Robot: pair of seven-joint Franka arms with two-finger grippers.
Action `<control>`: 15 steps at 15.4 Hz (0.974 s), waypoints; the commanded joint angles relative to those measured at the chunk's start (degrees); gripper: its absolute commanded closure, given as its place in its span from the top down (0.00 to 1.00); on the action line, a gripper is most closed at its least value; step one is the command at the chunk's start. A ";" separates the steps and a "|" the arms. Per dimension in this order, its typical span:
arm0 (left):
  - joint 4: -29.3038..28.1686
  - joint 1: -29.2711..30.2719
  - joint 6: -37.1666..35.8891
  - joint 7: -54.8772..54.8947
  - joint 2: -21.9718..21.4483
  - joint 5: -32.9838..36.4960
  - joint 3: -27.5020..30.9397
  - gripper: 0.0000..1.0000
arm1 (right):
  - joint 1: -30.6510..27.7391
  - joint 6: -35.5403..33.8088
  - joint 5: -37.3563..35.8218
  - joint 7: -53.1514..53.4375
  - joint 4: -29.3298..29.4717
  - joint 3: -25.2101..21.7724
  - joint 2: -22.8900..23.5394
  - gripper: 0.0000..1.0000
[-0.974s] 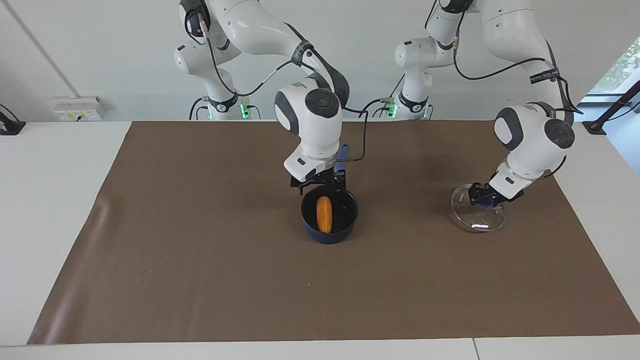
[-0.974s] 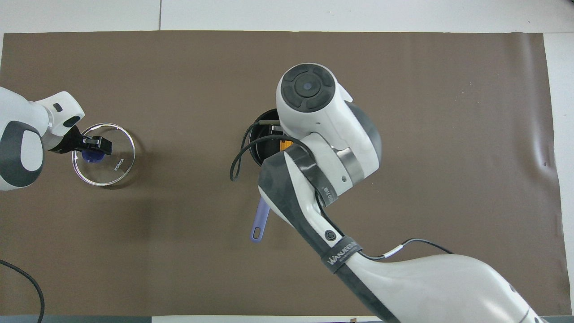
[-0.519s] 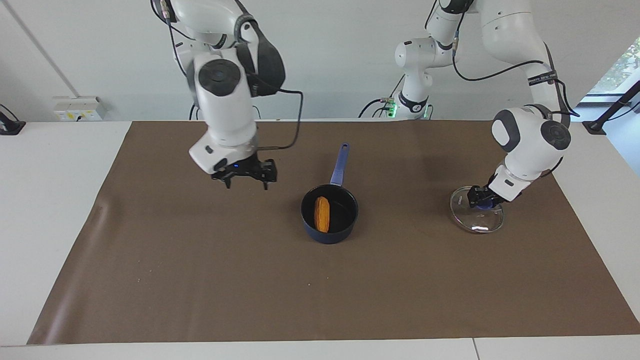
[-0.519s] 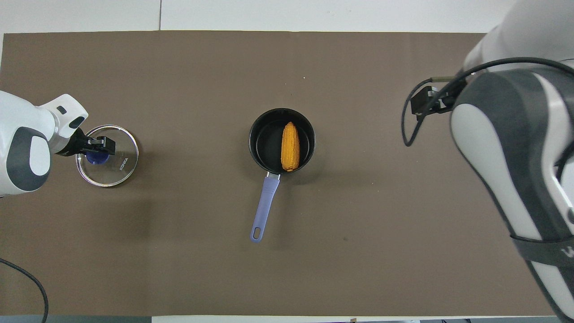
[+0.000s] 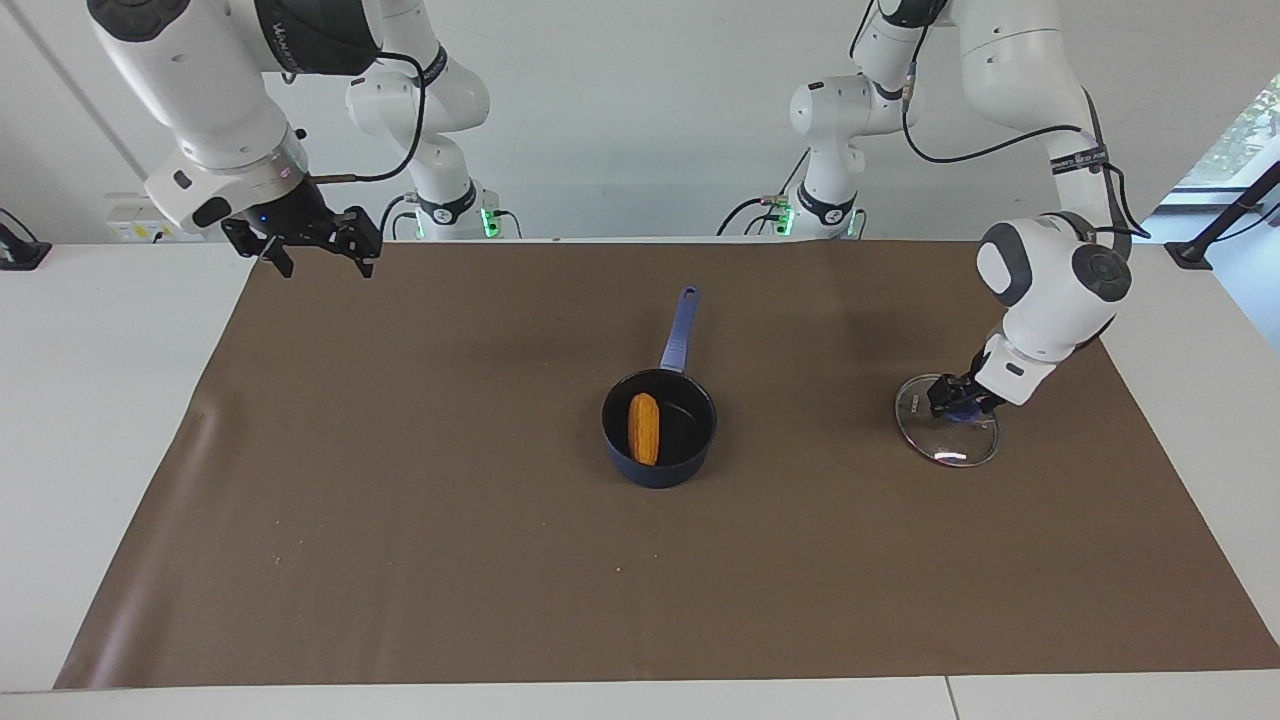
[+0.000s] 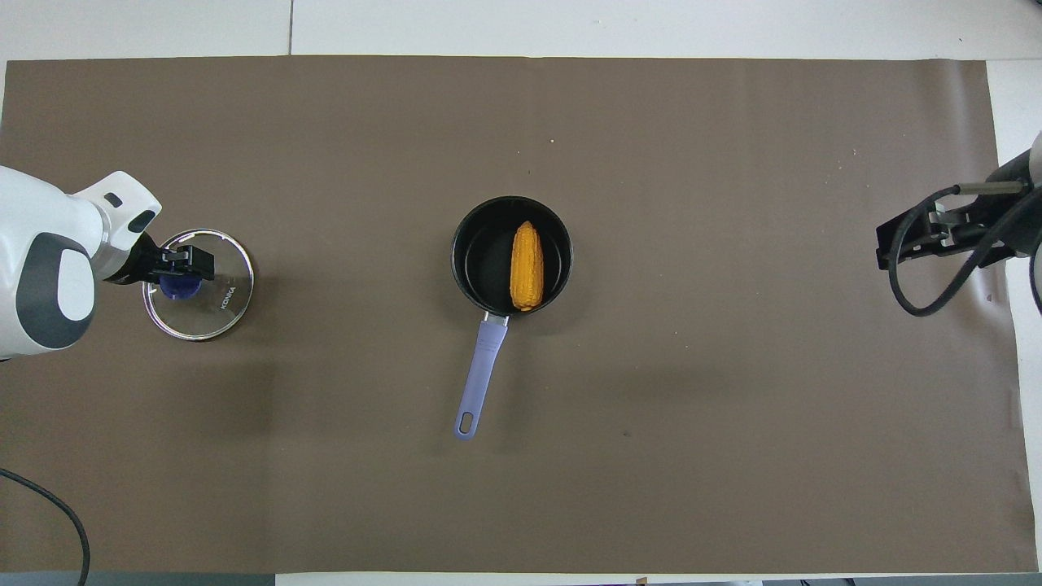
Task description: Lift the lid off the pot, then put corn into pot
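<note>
You have one pot [image 5: 659,430], one corn [image 5: 645,428] and one lid [image 5: 948,432] in front of you, plus two arms, all on one counter [image 5: 60,400] covered by a single brown mat [image 5: 400,520].

The pot sits about mid-mat, its long lighter-blue handle [image 6: 480,378] pointing toward the robots. The corn lies inside the pot, on the black bottom, lengthwise along the handle's line and closer to the wall on the right arm's side.

The lid is well apart from the pot, toward the left arm's end of the counter. Your left end effector [image 5: 962,397] is down on it, its fingers opening around the blue knob [image 6: 174,286] at the lid's centre. In the facing view the glass disc looks slightly tilted, and you cannot tell from either view whether its whole rim rests on the mat.

Your right end effector [image 5: 314,240] hangs in the air over the mat's edge at the right arm's end, with nothing in it. Its two fingers [image 5: 364,249] are spread wide apart and point downward. In the overhead view only its dark body and a looped cable [image 6: 928,268] show at the frame edge.
</note>
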 commanded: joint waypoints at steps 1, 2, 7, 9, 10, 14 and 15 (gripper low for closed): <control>0.26 0.14 -0.16 -1.18 -1.83 1.22 -0.19 1.00 | -2.83 4.85 -0.98 -3.53 -7.07 0.89 -4.52 1.00; 2.10 -0.47 -2.43 -1.36 -2.36 1.22 -0.19 1.00 | -3.19 4.94 -1.51 -3.45 -6.54 0.89 -4.17 1.00; 15.72 -2.23 -20.79 -5.82 -4.90 1.31 -0.63 1.00 | -5.30 5.03 -1.95 -3.45 -6.89 1.68 -4.08 1.00; 16.97 -2.93 -25.03 -6.98 -8.41 1.31 -0.72 1.00 | -5.39 5.12 -2.22 -3.45 -6.45 1.68 -3.73 1.00; 16.88 -2.93 -26.09 -7.07 -10.08 1.31 -0.72 1.00 | -5.91 4.94 -2.22 -3.53 -5.84 1.77 -2.94 1.00; 15.92 -6.27 -33.56 -7.25 -16.15 1.31 0.16 1.00 | -6.27 4.42 -1.61 -3.62 -5.57 1.16 -2.67 1.00; 15.05 -7.06 -35.14 -7.25 -17.38 1.31 0.16 1.00 | -6.36 4.33 -1.34 -3.71 -5.57 0.98 -2.76 1.00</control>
